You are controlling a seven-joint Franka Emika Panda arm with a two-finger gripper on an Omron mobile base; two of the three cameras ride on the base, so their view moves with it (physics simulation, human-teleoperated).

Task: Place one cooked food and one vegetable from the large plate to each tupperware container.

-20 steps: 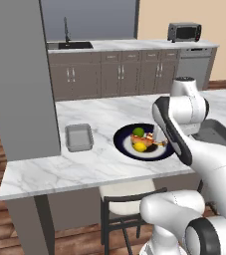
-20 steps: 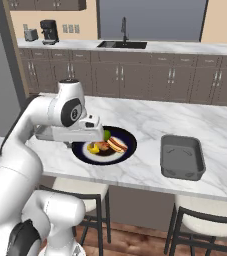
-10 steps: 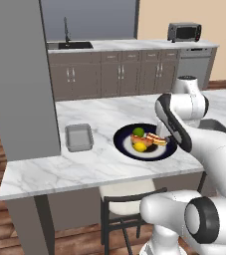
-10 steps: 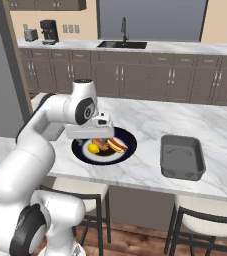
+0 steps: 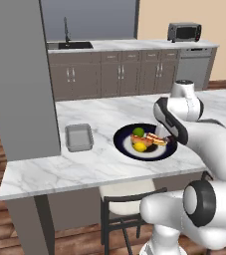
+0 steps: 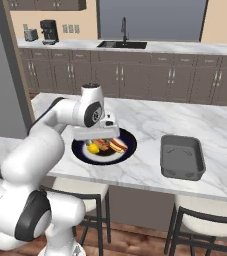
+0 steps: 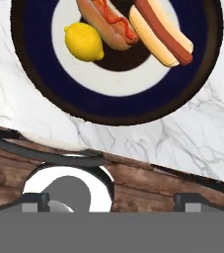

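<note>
The large plate (image 5: pixel 145 149) (image 6: pixel 80 150) (image 7: pixel 133 101) sits near the counter's front edge. On it lie a yellow lemon (image 7: pixel 84 42) (image 6: pixel 93 148), two hot dogs in buns (image 7: pixel 160 32) (image 6: pixel 113 145) and a green round item (image 5: pixel 138 132). One grey tupperware container (image 5: pixel 78 137) stands left of the plate and holds nothing. Another container (image 6: pixel 182 156) stands to its right, also with nothing inside. My gripper (image 7: pixel 112 200) (image 6: pixel 96 135) hovers open over the plate's near rim. Its dark fingertips (image 7: pixel 34 199) are wide apart with nothing between them.
A stool's dark curved back (image 7: pixel 44 155) (image 5: pixel 129 196) stands just below the counter's front edge. A tall grey pillar (image 5: pixel 17 79) rises at the counter's left end. The back counter carries a sink (image 6: pixel 122 44), a toaster oven (image 5: pixel 184 31) and a coffee machine (image 6: pixel 49 31).
The hand has swung from the plate's left side to above its near rim. The jaws stayed open. Plate, food and containers have not moved.
</note>
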